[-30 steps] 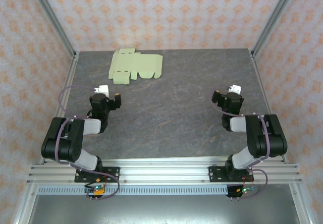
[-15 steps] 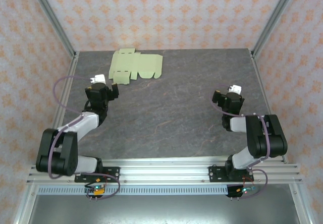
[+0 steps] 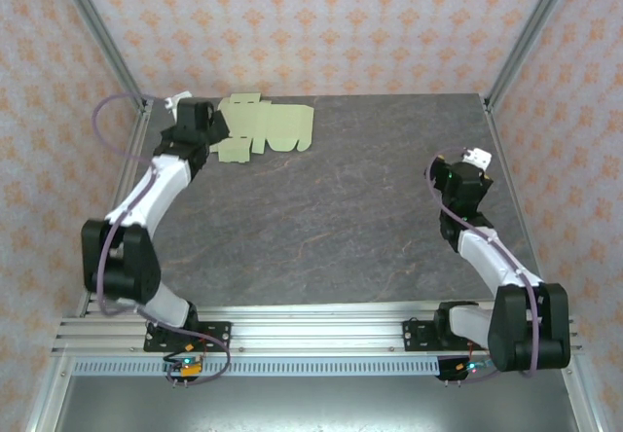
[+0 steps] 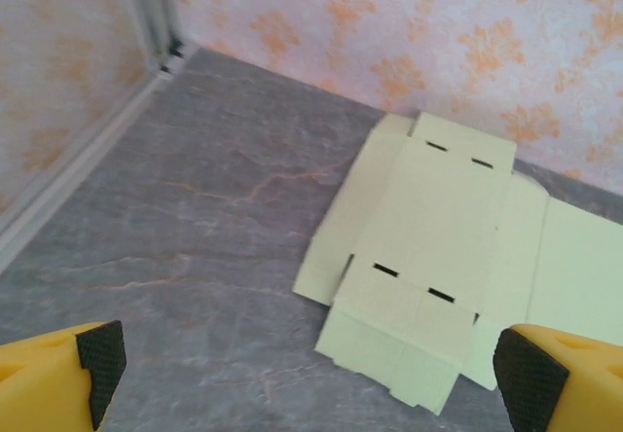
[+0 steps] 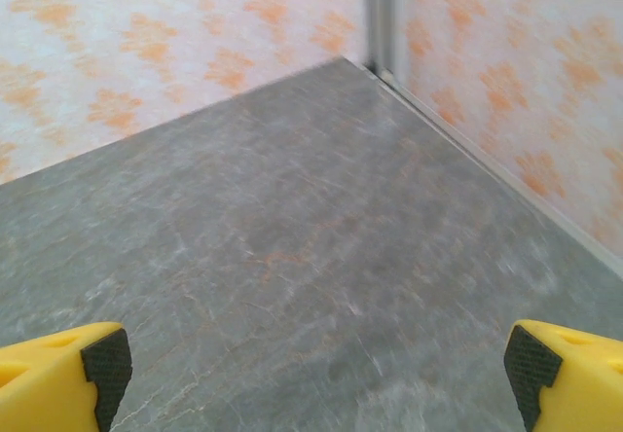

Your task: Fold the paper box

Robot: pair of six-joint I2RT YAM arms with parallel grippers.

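Top external view: a dark grey marbled table point(image 3: 341, 228) stands within walls point(image 3: 321, 23) papered in a peach floral pattern, with aluminium posts point(image 3: 97, 31) at the corners. The paper box point(image 3: 265, 128), a flat pale-green die-cut sheet, lies upper left by the back wall. The left gripper point(image 3: 198, 121) hovers at its left edge, fingers spread wide and empty. The right gripper point(image 3: 467, 174), mid right, is likewise spread, holding nothing.

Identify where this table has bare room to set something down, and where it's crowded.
Widest bare patch: the table middle, from the paper box down to the near rail. The far right corner, ahead of the right tool, is bare. Crowded: the far left, with the left tool at the box.
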